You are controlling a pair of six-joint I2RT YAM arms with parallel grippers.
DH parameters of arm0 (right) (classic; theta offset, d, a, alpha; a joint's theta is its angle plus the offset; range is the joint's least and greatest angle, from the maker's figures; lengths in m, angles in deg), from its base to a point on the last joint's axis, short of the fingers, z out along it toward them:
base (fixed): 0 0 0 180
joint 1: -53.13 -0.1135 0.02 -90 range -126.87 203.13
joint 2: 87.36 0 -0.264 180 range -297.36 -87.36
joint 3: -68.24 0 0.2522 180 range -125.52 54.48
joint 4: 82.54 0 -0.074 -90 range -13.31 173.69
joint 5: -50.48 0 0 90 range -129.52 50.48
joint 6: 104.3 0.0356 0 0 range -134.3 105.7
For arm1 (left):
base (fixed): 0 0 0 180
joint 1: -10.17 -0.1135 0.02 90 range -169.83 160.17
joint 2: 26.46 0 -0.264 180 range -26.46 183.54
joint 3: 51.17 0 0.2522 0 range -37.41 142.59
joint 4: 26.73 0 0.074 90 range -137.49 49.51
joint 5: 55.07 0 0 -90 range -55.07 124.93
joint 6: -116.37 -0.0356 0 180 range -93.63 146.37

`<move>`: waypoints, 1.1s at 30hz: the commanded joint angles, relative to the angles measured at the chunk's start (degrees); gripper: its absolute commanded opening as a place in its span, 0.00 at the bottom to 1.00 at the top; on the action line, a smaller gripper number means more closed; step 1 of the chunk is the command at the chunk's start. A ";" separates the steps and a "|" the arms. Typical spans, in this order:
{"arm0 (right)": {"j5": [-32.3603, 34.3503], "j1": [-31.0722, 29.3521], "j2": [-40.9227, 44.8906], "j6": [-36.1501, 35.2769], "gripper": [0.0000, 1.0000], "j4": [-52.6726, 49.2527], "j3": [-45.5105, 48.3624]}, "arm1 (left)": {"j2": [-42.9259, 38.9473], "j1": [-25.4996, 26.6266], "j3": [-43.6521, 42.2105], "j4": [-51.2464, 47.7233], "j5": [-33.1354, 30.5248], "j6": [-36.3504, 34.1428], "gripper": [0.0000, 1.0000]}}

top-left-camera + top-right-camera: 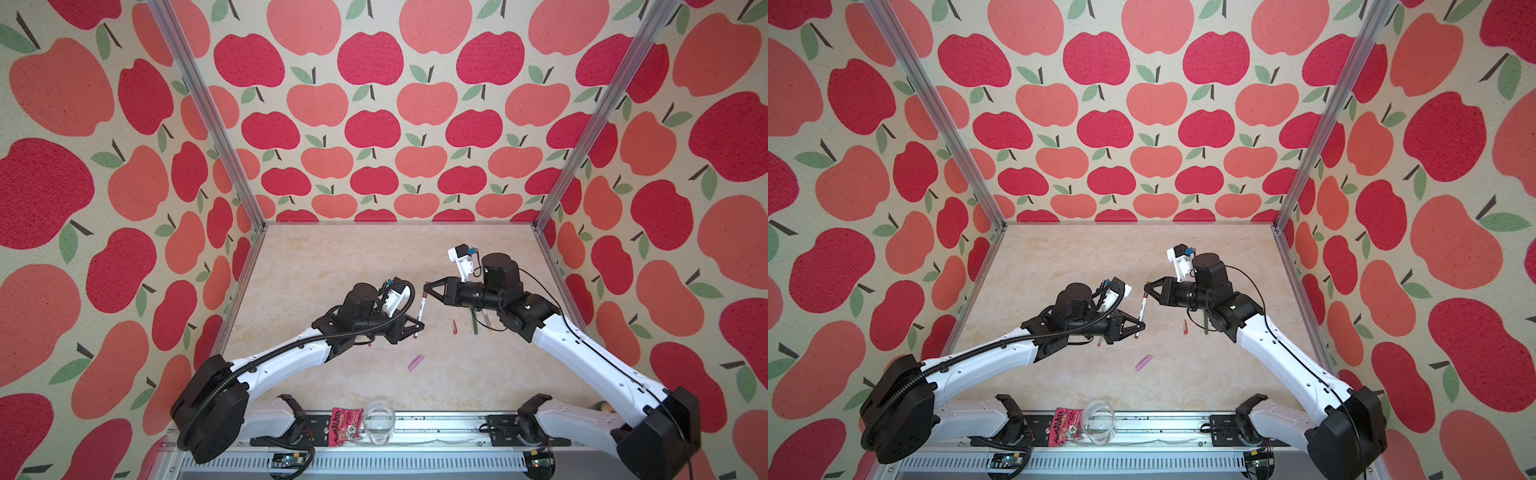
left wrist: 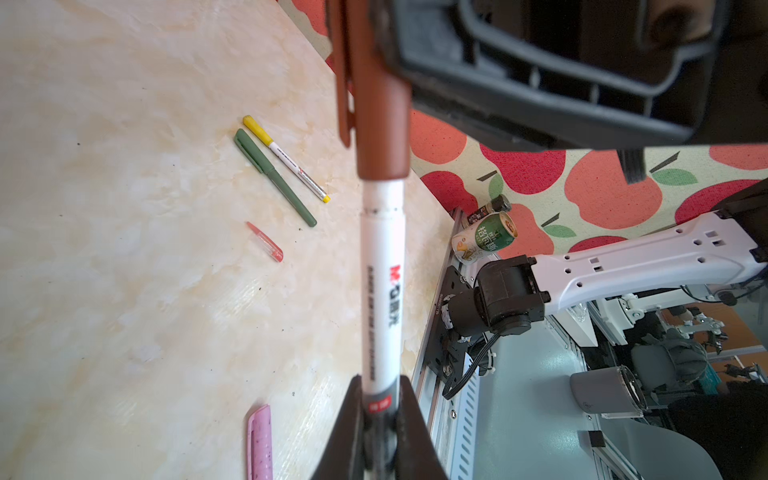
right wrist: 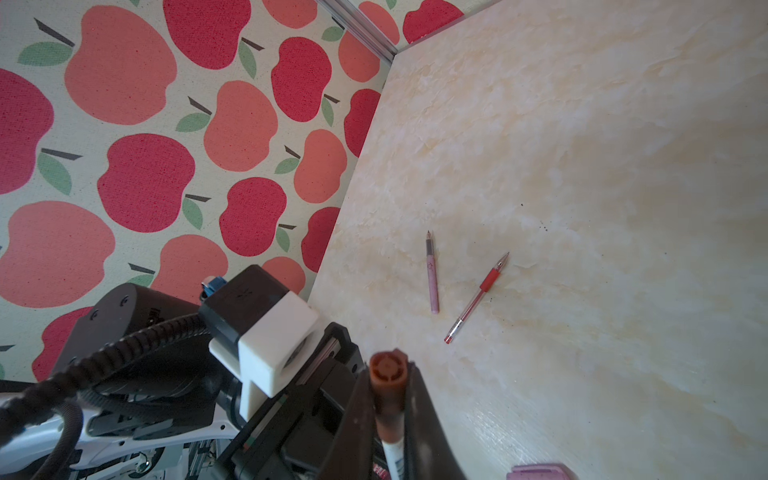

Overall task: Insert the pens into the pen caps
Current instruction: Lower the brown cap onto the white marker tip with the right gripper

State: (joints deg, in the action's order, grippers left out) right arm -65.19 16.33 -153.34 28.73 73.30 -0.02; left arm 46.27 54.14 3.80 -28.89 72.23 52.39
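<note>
The white-barrelled pen (image 1: 420,312) hangs tilted in the air above the middle of the surface (image 1: 332,270). Its upper end sits inside the mouth of the brown cap (image 2: 376,104).

On the surface below and to the right lie a loose red cap (image 1: 454,326) and a dark green pen (image 2: 272,178) with its own green cap on. A yellow-capped white pen (image 2: 286,160) lies just beside the green one, nearly parallel to it. A pink object (image 1: 416,362) lies alone nearer the front edge. The uncapped lilac-pink pen (image 3: 432,278) and red pen (image 3: 478,297) lie close together but apart, on the left arm's side. None of these touches the held pen.

On the front rail a clear glass (image 1: 379,419) stands next to a snack packet (image 1: 345,426); I cannot tell what is in the glass. A green drink can (image 2: 484,237) sits at the rail's right end.

The left pincer (image 1: 417,328) is clamped on the pen's lower end, with dark fingers (image 2: 409,419) on either side of the barrel. The right pincer (image 3: 388,386) is clamped on the brown cap.
</note>
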 commanded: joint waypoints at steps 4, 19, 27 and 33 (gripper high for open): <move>-4.63 -3.17 -1.26 -1.76 0.03 -6.84 1.40 | -1.36 -2.10 4.08 3.01 -4.34 -0.70 0.00; -5.49 -6.59 -5.13 0.29 0.03 -4.68 5.06 | -1.25 -6.26 12.75 5.53 -4.63 -5.92 0.00; -6.01 -8.71 -8.21 1.40 0.02 -2.95 5.90 | 0.69 -8.58 17.16 8.42 -2.69 -7.45 0.00; -6.24 -9.34 -9.43 1.95 0.02 -2.23 6.81 | 1.44 -10.75 20.19 9.05 -2.16 -8.65 0.00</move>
State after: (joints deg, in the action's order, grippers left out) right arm -58.33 12.40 -159.87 29.49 89.02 1.57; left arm 49.07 46.64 13.79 -42.71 74.37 46.25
